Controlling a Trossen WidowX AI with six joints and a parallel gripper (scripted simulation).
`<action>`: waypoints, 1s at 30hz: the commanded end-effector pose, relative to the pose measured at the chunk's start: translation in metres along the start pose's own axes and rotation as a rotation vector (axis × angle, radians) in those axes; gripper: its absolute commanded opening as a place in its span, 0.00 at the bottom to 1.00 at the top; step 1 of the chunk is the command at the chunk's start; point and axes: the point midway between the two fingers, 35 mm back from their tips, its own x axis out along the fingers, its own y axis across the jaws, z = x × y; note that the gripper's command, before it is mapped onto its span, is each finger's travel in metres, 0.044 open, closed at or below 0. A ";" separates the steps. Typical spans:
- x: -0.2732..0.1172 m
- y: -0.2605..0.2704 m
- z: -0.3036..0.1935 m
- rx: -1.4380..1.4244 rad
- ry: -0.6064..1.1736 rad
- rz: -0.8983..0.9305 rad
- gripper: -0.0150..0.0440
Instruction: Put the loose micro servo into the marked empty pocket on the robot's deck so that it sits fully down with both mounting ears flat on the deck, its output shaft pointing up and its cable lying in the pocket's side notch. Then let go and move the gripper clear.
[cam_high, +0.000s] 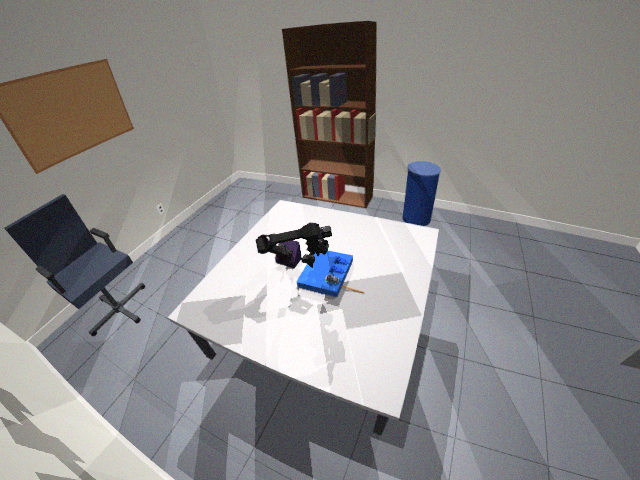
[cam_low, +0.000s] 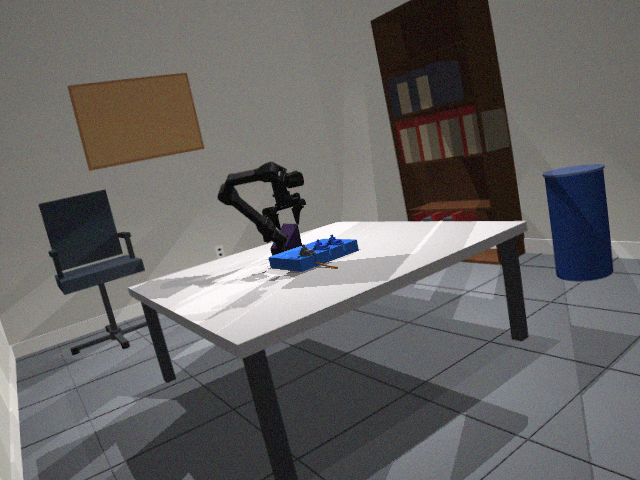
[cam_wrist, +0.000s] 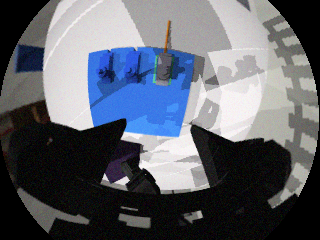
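Loose micro servo (cam_high: 332, 279) (cam_low: 306, 251) (cam_wrist: 163, 67), grey, at the marked pocket (cam_wrist: 172, 69) in the blue deck (cam_high: 312, 276) (cam_low: 287, 263) (cam_wrist: 140, 112), which lies on the counter (cam_high: 372, 361) (cam_low: 232, 315) (cam_wrist: 70, 95). The green outline surrounds its body in the wrist view, and two blue servos occupy the same row. The orange cable (cam_high: 354, 289) (cam_low: 326, 265) (cam_wrist: 167, 37) runs out past the deck's nearby edge, in line with the pocket; its seating in the side notch cannot be resolved. Placement appears complete, and release is done: the tool (cam_high: 316, 258) (cam_low: 285, 225) (cam_wrist: 159, 124) is spread wide, with nothing between its fingers. Full depth, flat contact of both ears and the upward shaft are not certain at this scale, though no marked tilt is evident. Judged from this state, what remains is at most a little further clearance and a check of the seating. The arm (cam_high: 284, 237) (cam_low: 250, 175) is folded in a raised bend, its elbow high and its forelimb reaching over toward the deck; the fingers point downward above the deck's inner side, apart from the servo and toward the purple block (cam_high: 289, 253) (cam_low: 290, 236) (cam_wrist: 120, 160).
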 end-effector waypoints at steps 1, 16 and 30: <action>-0.017 0.000 0.001 0.000 -0.053 0.033 1.00; -0.038 0.000 0.002 -0.011 -0.120 0.070 1.00; -0.038 0.000 0.002 -0.011 -0.120 0.070 1.00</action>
